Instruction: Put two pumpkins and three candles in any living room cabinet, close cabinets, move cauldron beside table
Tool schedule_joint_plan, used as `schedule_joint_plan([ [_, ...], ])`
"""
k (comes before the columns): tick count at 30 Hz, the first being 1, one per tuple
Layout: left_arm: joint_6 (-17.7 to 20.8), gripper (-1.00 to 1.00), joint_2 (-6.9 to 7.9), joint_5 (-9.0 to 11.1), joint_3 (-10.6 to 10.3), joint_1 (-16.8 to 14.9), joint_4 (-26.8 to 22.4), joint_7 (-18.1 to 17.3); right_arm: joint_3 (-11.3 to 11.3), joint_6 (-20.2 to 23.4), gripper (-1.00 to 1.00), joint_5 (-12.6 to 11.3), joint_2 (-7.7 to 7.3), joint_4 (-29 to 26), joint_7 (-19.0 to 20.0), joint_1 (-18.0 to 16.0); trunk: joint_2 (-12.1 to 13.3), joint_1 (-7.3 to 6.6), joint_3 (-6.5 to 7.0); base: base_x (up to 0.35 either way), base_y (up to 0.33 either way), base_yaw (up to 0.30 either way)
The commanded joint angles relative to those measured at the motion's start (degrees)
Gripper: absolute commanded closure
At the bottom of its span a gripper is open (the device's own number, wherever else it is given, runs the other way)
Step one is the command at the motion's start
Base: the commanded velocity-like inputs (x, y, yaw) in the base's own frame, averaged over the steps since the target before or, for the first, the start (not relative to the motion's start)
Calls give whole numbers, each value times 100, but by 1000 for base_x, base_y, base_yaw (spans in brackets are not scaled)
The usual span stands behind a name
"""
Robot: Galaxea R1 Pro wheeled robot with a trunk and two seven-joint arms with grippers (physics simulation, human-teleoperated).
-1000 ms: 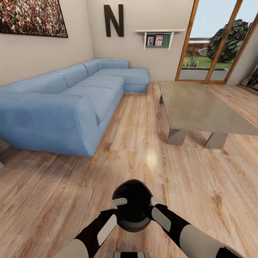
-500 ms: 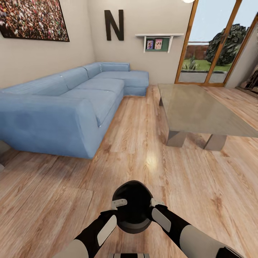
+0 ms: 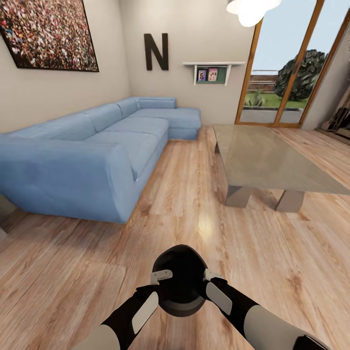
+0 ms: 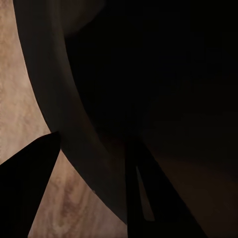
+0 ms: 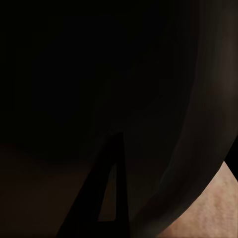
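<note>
Since the earlier frames the head camera has tilted upward: the whole room sits lower in the picture and a white ceiling lamp (image 3: 252,9) now shows at the top, while the arms and the cauldron (image 3: 179,278) keep the same place low in the view.

From the left, there is one framed crowd picture (image 3: 48,33) on the wall, one blue corner sofa (image 3: 92,146) beneath it, one dark letter N (image 3: 156,51), one small wall shelf (image 3: 212,69) with two photos, one glass-topped coffee table (image 3: 265,156) on the wooden floor (image 3: 73,272), and a wood-framed glass door (image 3: 291,63) to the garden.

One black cauldron sits between the two grippers, well apart from the table. The left gripper (image 3: 156,283) grips its left rim and the right gripper (image 3: 208,281) its right rim, each clamped on that rim.

The left wrist view adds what the head view cannot: one dark finger (image 4: 146,198) inside the pot and the other outside, the grey rim between them, floorboards beyond. The right wrist view is very dark; one finger (image 5: 106,198) seems to lie inside the bowl, with the rim curving past.
</note>
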Motion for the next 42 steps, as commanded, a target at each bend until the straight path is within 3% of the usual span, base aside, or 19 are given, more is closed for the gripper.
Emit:
schedule_joint_plan([
  [1,46,100,15,-50,13,-3,5,53,-11,-35,100,85,-5,-21,-39,-12,-1,-4,19,0,0,0],
  [15,46,100,15,-47,13,-1,3,44,-11,-35,100,85,-5,-27,-43,-12,18,-40,329,0,0,0],
  [27,38,100,15,-52,13,-3,-3,44,-11,-45,100,85,-5,-27,-45,-12,18,-40,329,0,-26,-4],
  [42,38,100,15,-52,7,-2,-4,44,-11,-64,100,85,-5,-29,-41,-12,18,-40,351,0,-267,-135],
])
